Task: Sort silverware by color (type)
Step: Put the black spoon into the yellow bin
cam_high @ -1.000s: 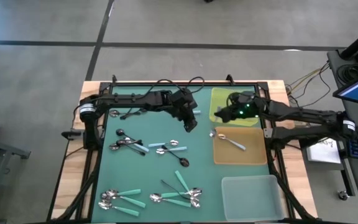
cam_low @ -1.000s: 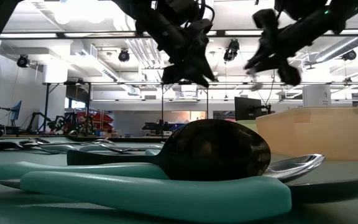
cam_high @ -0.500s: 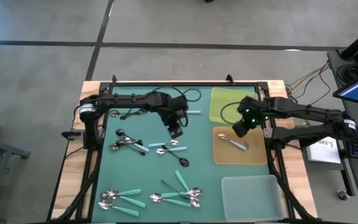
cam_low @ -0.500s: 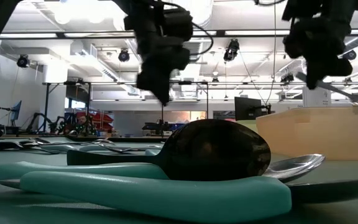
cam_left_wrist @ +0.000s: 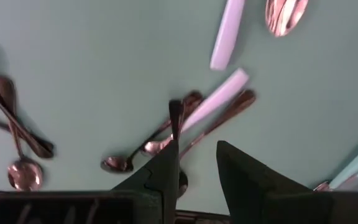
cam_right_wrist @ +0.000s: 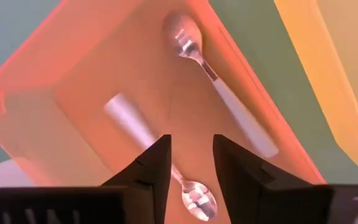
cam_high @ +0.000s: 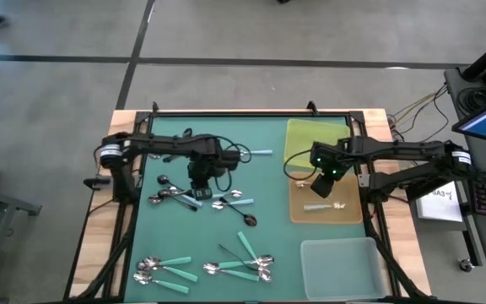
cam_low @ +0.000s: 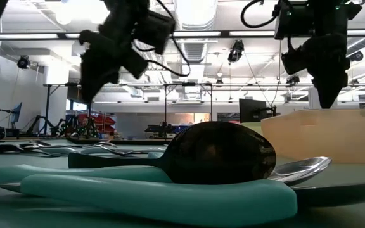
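My right gripper point(cam_high: 321, 184) point(cam_right_wrist: 191, 140) hangs open above the orange tray point(cam_high: 350, 215). Two pale-handled spoons lie flat in the tray, one point(cam_right_wrist: 219, 87) beside the fingers and one point(cam_right_wrist: 132, 124) running under the gap between them. My left gripper point(cam_high: 199, 187) point(cam_left_wrist: 197, 144) is open above a bunch of dark-handled spoons point(cam_high: 174, 196) point(cam_left_wrist: 166, 127) and a light blue handle point(cam_left_wrist: 213, 99) on the green mat. More light blue spoons point(cam_high: 228, 201) lie just to its right. Teal-handled spoons point(cam_high: 163, 268) point(cam_high: 245, 263) lie near the near edge.
A yellow tray point(cam_high: 310, 139) sits beyond the orange one and a clear tray point(cam_high: 340, 266) on its near side, all along the mat's right side. Dark spoons point(cam_high: 171, 154) and one light blue spoon point(cam_high: 261, 153) lie by the far edge. In the low view, a black spoon bowl point(cam_low: 220, 152) fills the foreground.
My right gripper moved from over the yellow tray toward the near edge and down over the orange tray, where a second pale-handled spoon now lies. My left gripper travelled toward the table's left and near side, dropping toward the dark spoon bunch.
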Controlling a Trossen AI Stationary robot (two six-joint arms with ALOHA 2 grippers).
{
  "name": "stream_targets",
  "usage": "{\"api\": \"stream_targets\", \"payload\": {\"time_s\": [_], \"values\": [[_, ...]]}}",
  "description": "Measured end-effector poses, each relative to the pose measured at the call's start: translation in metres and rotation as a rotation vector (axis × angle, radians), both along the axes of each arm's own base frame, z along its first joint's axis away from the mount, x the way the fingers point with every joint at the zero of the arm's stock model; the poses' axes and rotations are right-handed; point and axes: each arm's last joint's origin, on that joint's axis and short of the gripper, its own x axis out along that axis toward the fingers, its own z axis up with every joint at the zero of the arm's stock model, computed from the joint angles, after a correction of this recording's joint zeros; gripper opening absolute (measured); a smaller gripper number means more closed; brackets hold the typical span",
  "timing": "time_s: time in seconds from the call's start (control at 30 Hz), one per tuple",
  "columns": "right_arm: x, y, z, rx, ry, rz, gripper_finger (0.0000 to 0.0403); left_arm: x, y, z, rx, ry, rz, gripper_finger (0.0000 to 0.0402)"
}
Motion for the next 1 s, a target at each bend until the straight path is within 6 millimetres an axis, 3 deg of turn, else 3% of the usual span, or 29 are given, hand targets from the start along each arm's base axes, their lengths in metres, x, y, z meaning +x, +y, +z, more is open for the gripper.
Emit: {"api": "stream_targets", "payload": {"time_s": [0.3, 0.57, 0.73, 1.0], "values": [[0.004, -0.003, 0.009, -0.090, -0.014, -0.019, 0.0121, -0.069, -0.017, -0.020, -0.029, -0.135, 0.130, 0.0090], [0.014, -0.006, 0.040, -0.129, -0.118, -0.034, 0.0113, -0.105, -0.019, -0.060, 0.076, -0.219, 0.273, 0.0090], [0.019, -0.009, 0.068, -0.180, -0.206, -0.057, 0.0113, -0.116, -0.020, -0.080, 0.086, -0.209, 0.320, 0.0091], [0.027, -0.013, 0.109, -0.270, -0.324, -0.096, 0.0104, -0.114, -0.019, -0.089, 0.111, -0.267, 0.297, 0.0090]]}}
